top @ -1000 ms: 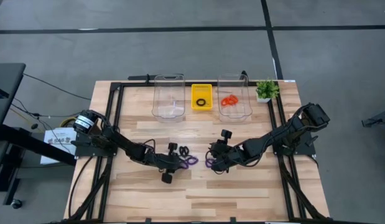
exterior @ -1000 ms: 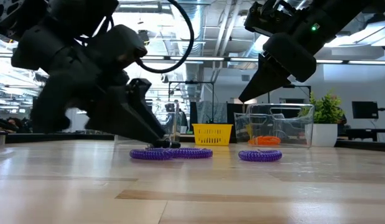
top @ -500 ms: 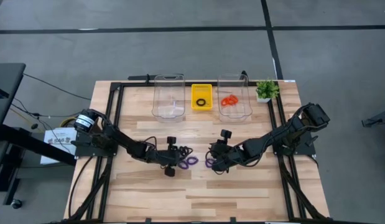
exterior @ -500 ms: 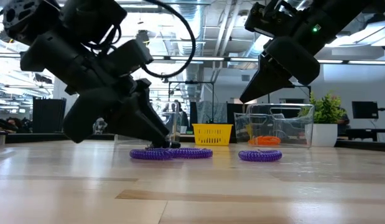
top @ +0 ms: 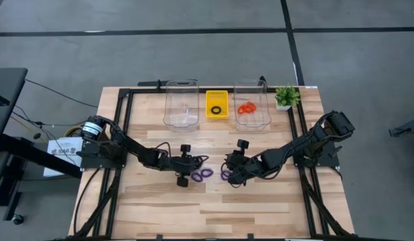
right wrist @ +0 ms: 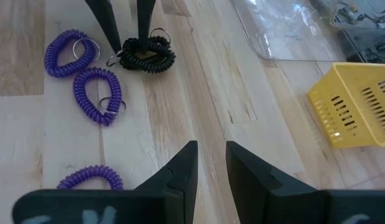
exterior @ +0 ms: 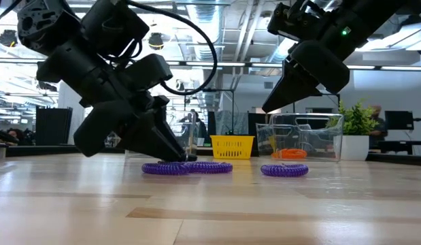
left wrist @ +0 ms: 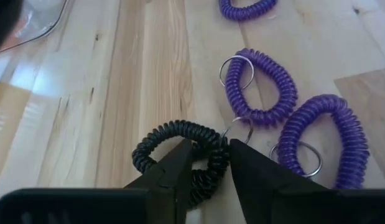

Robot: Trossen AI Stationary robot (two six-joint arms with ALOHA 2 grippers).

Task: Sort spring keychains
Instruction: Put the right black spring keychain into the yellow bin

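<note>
Black coils first: two overlapping black spring keychains lie on the bench (top: 260, 207) well in front of the yellow tray (top: 217, 104), and the left claw (left wrist: 208, 163) has its two fingers set either side of one stretch of coil, close on it; whether they already pinch it I cannot tell. Three purple spring keychains (right wrist: 97, 94) lie loose just beside them, further from the tray.

Sorting looks partly done. One black loop (top: 216, 110) sits in the yellow tray, orange-red loops (top: 246, 108) sit in the clear bin (top: 252, 120) right of the tray, and the clear bin (top: 181, 119) left of it looks empty. By my reckoning the two black ones and all three purple ones are left.

The right claw (right wrist: 209, 163) hovers over bare wood in front of the tray, fingers slightly apart, holding nothing.
</note>
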